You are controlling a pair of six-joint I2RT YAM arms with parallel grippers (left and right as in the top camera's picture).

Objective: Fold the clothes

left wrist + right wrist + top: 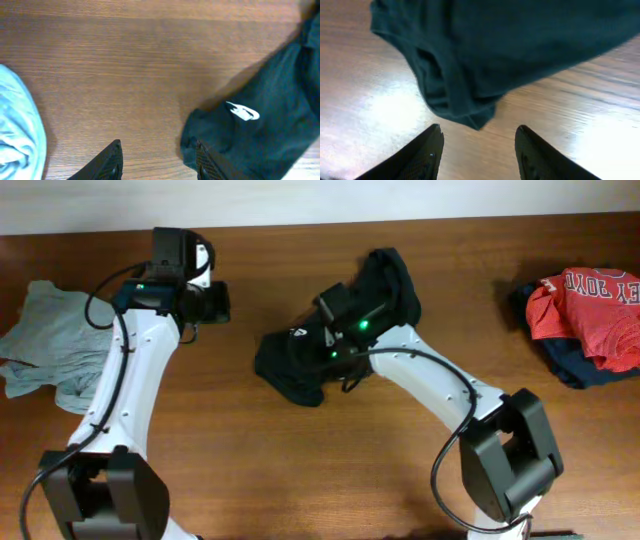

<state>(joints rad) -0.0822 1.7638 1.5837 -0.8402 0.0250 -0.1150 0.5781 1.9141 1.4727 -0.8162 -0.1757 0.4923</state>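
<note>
At the far left of the overhead frame a pale grey-blue shirt lies bunched on the table. Just right of it, in the upper left, the left gripper hovers over bare wood. Its wrist view shows both fingers apart with nothing between them, so it is released and idle, with black cloth off to the right of that frame.

In the centre lies the black T-shirt, a crumpled heap running from the middle up toward the top edge, its small white mark facing up near the left end. The right arm reaches in from the lower right, its wrist over the heap. In the right wrist view the right gripper has its jaws apart with bare table between them. A hem corner of the shirt lies just ahead of the tips, and nothing is grasped.

At the far right a red shirt with white lettering rests on a dark blue garment, well apart from the work.

Folding proper looks not yet begun; the step in hand seems to be catching an edge so the shirt can be spread flat. The next move calls for the right jaws to reach that hem corner and pinch it, and for the left gripper to cross to another corner.
</note>
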